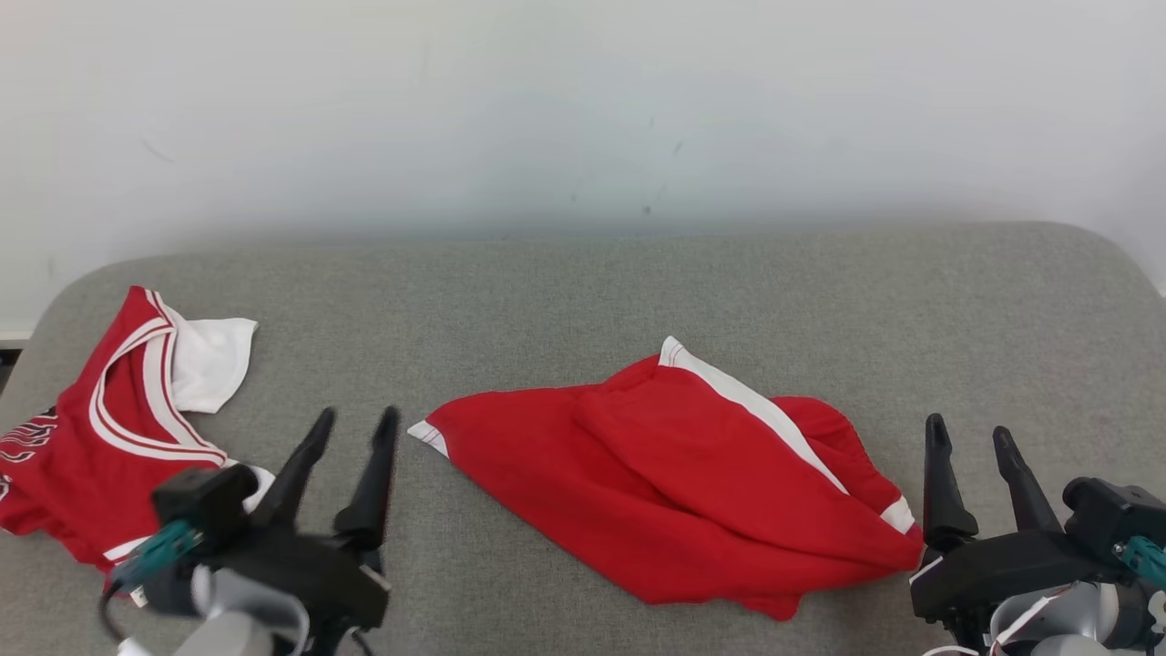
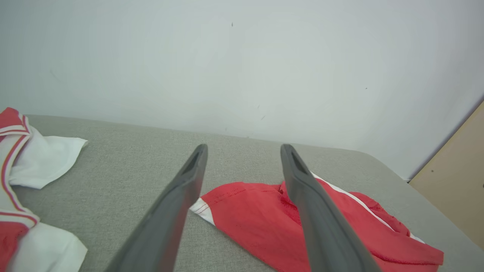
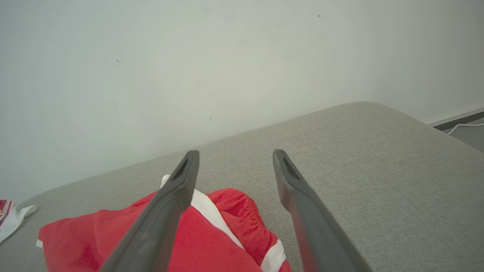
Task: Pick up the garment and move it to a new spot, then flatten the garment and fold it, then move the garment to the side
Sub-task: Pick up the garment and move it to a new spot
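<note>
The red garment (image 1: 692, 483) lies crumpled in the middle of the grey bench (image 1: 583, 292), a white stripe across it, between the two grippers. The left gripper (image 1: 357, 419) is near its left corner and the right gripper (image 1: 968, 433) at its right end, both with fingers (image 1: 372, 483) wide apart and holding nothing; whether the right one touches the cloth is hard to say. A red and white jersey (image 1: 100, 428) lies at the bench's left end, apart from the garment.
</note>
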Controlling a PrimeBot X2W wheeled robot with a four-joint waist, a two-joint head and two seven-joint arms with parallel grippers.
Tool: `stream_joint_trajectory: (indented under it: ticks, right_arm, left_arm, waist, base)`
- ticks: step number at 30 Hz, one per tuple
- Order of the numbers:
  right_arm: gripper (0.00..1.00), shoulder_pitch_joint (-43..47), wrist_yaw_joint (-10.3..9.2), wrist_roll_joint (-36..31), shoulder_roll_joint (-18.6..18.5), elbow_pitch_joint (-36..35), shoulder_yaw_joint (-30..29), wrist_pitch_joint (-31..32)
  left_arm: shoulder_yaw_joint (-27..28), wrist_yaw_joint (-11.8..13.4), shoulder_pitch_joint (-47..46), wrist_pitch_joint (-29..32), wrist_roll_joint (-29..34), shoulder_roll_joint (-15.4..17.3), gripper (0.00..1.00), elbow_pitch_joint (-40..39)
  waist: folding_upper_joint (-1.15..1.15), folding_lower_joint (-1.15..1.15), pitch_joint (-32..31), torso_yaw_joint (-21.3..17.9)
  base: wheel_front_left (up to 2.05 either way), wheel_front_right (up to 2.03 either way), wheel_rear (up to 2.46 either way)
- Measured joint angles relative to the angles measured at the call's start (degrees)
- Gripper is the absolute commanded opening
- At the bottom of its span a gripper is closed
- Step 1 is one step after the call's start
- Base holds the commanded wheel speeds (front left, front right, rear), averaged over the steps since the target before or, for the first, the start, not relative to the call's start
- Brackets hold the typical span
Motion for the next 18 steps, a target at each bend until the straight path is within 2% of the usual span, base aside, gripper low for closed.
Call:
stream_joint_trajectory:
  ticks: [5, 9, 13, 18]
  right_arm:
    - [1.0, 1.52, 0.0, 0.57, 0.27, 0.34, -1.56, -1.29]
    - [1.0, 3.16, 0.0, 0.59, 0.4, 0.35, -2.55, -1.99]
    - [1.0, 3.2, 0.0, 0.6, 0.52, 0.45, -2.35, -2.2]
    - [1.0, 3.18, 0.0, 0.92, 0.54, 0.55, -1.44, -2.52]
  left_arm:
    - [10.31, 0.0, 8.87, -0.97, -1.04, -1.8, 1.0, 0.25]
    - [14.27, 0.0, 13.36, -0.97, -1.53, -4.03, 1.0, -1.16]
    - [15.88, 0.0, 15.53, -0.97, -0.93, -4.47, 1.0, -2.44]
    - [15.28, 0.0, 16.39, -0.96, 2.18, -3.92, 1.0, -4.3]
  waist:
    - [0.0, 0.0, -1.2, 0.6]
    - [0.0, 0.0, -1.57, 1.12]
    - [0.0, 0.0, -1.61, 1.16]
    - [0.0, 0.0, -1.47, 0.78]
  base:
    - [0.0, 0.0, 0.0]
    - [0.0, 0.0, 0.0]
    - [0.0, 0.0, 0.0]
    - [0.0, 0.0, 0.0]
